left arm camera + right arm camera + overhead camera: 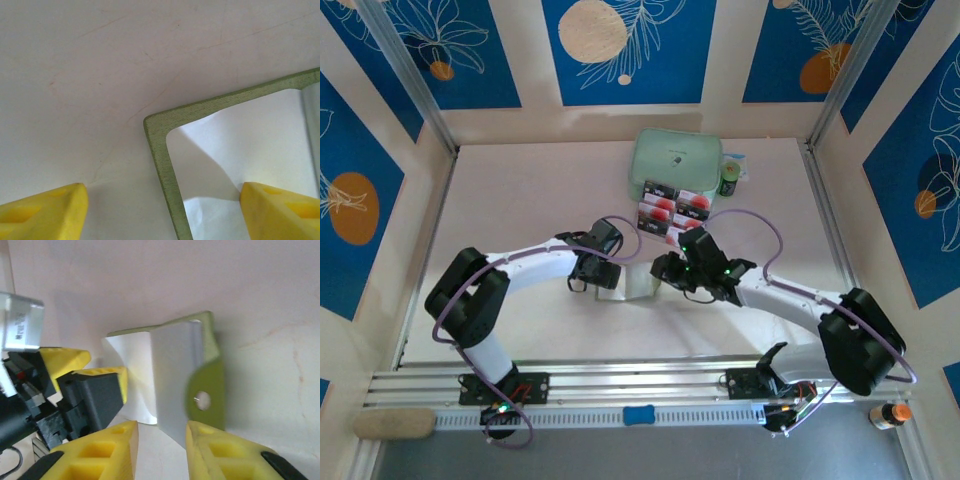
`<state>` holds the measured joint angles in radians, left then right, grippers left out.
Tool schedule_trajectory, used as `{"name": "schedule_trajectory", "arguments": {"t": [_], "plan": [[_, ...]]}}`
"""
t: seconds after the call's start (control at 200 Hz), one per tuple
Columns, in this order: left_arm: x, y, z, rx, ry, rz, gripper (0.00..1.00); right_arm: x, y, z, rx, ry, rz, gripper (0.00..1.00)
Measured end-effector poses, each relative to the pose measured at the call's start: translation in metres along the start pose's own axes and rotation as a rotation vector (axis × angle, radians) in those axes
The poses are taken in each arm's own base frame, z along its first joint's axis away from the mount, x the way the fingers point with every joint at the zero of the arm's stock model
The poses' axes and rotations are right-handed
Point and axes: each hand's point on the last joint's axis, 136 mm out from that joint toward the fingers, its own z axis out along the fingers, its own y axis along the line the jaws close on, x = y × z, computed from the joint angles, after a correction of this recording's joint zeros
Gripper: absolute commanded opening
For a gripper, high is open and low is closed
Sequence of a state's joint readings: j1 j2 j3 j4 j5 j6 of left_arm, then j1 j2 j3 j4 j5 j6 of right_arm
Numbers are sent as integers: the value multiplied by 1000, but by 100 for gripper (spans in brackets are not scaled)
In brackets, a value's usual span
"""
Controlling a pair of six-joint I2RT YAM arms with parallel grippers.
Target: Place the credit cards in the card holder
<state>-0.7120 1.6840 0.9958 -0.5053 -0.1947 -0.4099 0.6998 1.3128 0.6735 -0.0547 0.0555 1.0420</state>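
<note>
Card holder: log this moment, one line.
card holder open; left fingers open astride its corner; right fingers apart short of flap; credit cards outside

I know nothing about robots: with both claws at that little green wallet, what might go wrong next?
The card holder stands half folded, and its flap sits beyond the open fingers of the right gripper, not pinched, so it may flop shut or slide away. The left gripper straddles the holder's edge close to the right one, so the two might bump each other.
</note>
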Motion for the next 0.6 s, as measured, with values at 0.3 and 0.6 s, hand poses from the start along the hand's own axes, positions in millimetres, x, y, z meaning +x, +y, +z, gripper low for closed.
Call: {"name": "schedule_trajectory", "arguments": {"t": [0.3,0.6], "plan": [[-2,1,-2,-5,-14,-5,78,1,14,44,0,116,-65,10],[1,5,-2,-20,-13,-8,69,6,-32,56,79,142,-20,4]]}}
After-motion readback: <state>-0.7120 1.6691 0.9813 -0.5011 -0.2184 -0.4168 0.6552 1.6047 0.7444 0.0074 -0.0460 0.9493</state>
